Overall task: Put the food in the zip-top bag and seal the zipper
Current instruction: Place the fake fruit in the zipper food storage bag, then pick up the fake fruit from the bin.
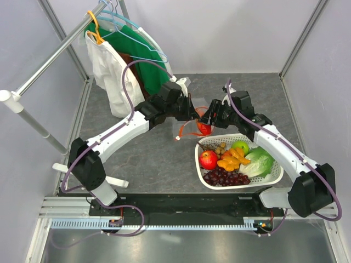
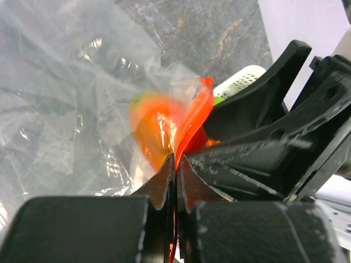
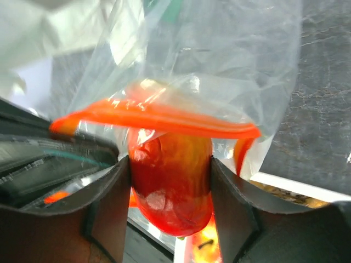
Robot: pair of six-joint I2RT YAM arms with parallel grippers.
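My left gripper (image 1: 193,111) is shut on the orange-red zipper (image 2: 193,121) and holds the clear zip-top bag (image 2: 66,109) up by its mouth. My right gripper (image 1: 210,124) is around the red-yellow mango (image 3: 171,181) and holds it at the bag's mouth, just under the zipper strip (image 3: 159,121). The mango (image 1: 204,127) shows red between the two grippers in the top view, and blurred through the plastic in the left wrist view (image 2: 156,131). The bag (image 1: 184,130) hangs to the table. The white basket (image 1: 277,176) holds the red apple (image 1: 208,159), green apple (image 1: 241,147), orange pieces (image 1: 232,159), grapes (image 1: 225,177), lettuce (image 1: 259,163) and nuts (image 1: 220,148).
A clothes rail (image 1: 52,55) with hangers, a white bag (image 1: 112,76) and a green garment (image 1: 148,66) stands at the back left. Grey walls close the back and sides. The basket sits right of centre, close to my right arm.
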